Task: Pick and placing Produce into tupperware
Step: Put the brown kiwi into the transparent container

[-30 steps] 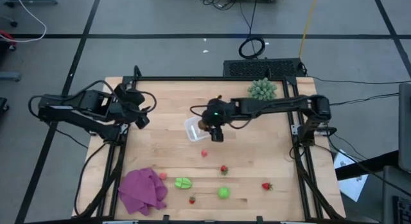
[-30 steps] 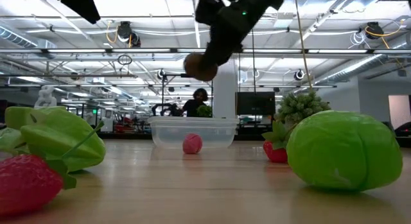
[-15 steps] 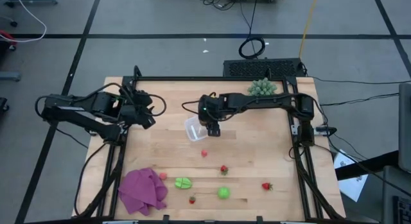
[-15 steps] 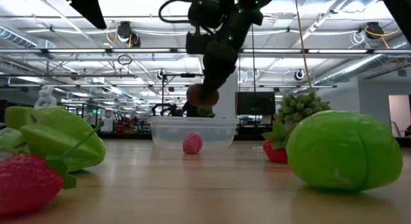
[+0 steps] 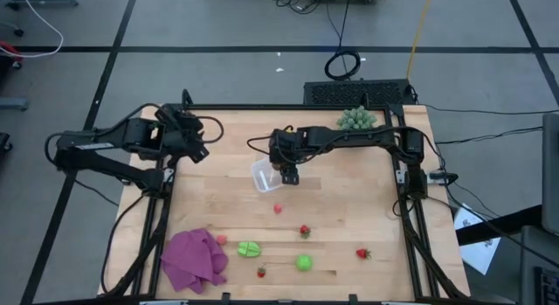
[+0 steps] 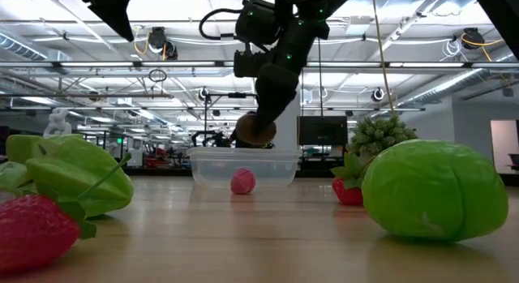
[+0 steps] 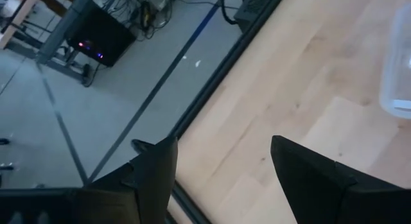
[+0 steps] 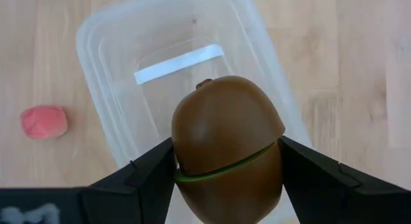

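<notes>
My right gripper (image 5: 289,174) (image 8: 228,169) hangs over the right part of the clear tupperware (image 5: 263,175) (image 8: 160,63) (image 6: 243,165), shut on the brown oval (image 8: 228,140) (image 6: 255,129). Nothing lies inside the tupperware. A pink piece (image 5: 278,209) (image 8: 43,121) lies on the table just beside it. Two green pieces (image 5: 249,249) (image 5: 303,262) and several red pieces, one of them (image 5: 304,230), lie nearer the near edge. My left gripper (image 5: 199,144) (image 7: 223,147) is open above the table's far left part, touching nothing. My right gripper pinches the brown oval between its two fingers (image 8: 151,176), one on each long side (image 8: 183,166). The fingers come from above, pointing down. The oval is lifted clear, a little above the tupperware's rim (image 6: 243,152), its green seam running between the fingers.
A purple cloth (image 5: 194,259) lies crumpled at the near left corner. A spiky pale-green plant (image 5: 357,121) stands at the far edge. A black frame (image 5: 262,107) rims the table. Bare wood shows right of the tupperware.
My right gripper has come down with the brown oval toward the tupperware and shifted slightly toward the table's left, its arm folding in. The oval stayed in the hold. My left gripper has drifted a little toward the far edge.
</notes>
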